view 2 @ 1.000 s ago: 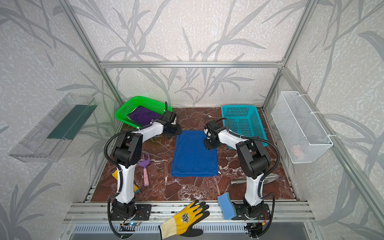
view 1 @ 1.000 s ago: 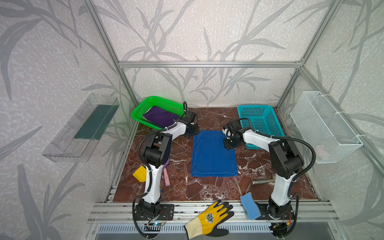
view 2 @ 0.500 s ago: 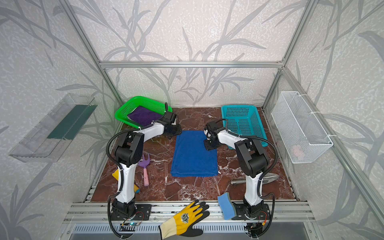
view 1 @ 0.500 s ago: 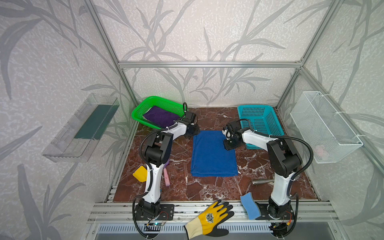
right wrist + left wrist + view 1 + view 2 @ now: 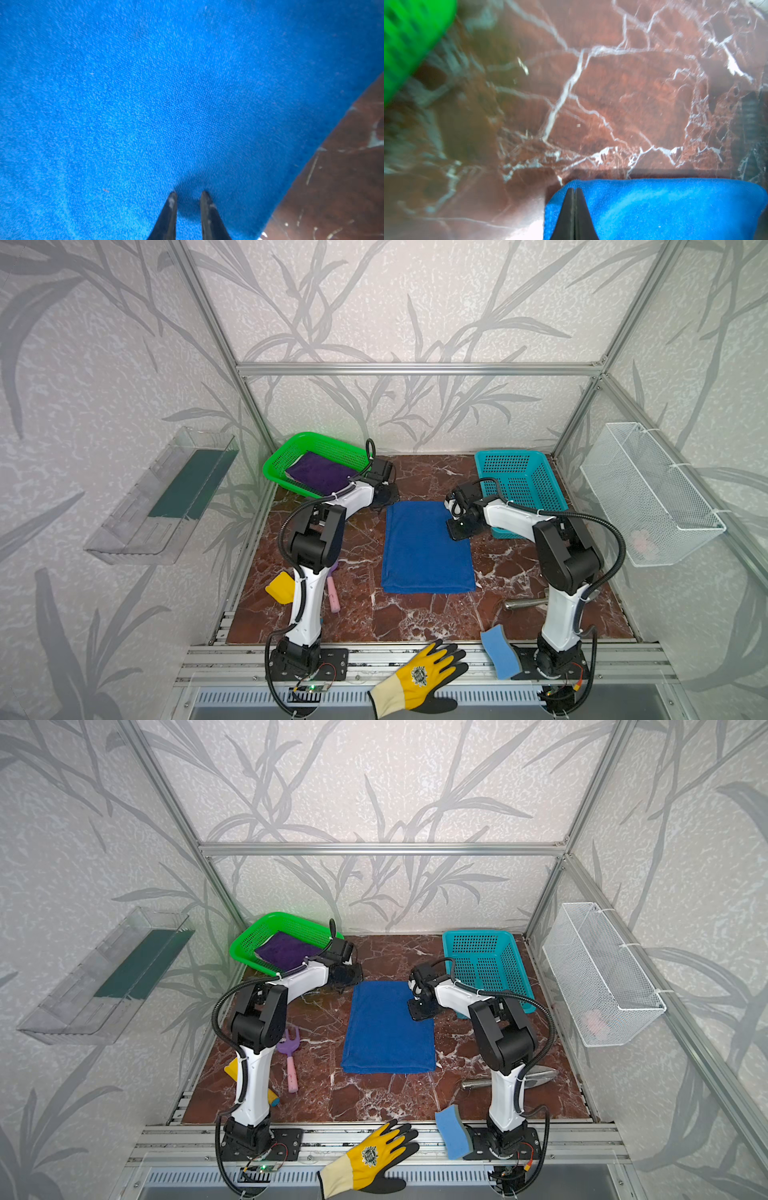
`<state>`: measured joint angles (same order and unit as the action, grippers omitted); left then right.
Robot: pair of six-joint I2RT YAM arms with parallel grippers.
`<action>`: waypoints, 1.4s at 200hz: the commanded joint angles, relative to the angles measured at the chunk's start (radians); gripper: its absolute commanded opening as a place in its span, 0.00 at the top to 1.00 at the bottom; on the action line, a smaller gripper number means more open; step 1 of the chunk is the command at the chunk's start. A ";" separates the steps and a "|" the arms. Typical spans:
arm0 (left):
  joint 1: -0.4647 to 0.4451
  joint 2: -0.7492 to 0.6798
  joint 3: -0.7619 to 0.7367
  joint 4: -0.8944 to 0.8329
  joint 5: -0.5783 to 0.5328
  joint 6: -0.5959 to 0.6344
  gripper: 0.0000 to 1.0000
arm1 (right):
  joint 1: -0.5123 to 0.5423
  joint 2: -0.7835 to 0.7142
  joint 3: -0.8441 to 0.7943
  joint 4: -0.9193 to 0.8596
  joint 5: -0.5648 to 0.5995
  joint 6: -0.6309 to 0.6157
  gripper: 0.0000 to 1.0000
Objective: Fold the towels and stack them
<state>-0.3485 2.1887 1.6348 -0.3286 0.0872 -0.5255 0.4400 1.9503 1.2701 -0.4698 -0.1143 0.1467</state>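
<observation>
My left hand (image 5: 574, 192) is closed at a corner of the blue towel (image 5: 424, 556). My right hand (image 5: 188, 196) is over the same towel, fingers (image 5: 169, 216) slightly parted.

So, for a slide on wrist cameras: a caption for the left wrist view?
Left tool, shut, at a corner of the royal blue towel on red marble tabletop.
</observation>
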 commanded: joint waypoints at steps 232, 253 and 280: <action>-0.010 0.169 0.438 -0.555 0.079 0.690 0.52 | -0.101 0.205 0.528 -0.236 0.090 -0.674 0.54; -0.014 0.216 0.494 -0.608 0.055 0.691 0.53 | -0.102 0.199 0.516 -0.222 0.094 -0.685 0.54; -0.014 0.257 0.547 -0.644 0.011 0.680 0.53 | -0.101 0.184 0.498 -0.202 0.097 -0.698 0.54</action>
<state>-0.3592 2.4119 2.1235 -0.8761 0.1352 0.1257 0.3355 2.1525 1.7664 -0.6724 -0.0284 -0.5224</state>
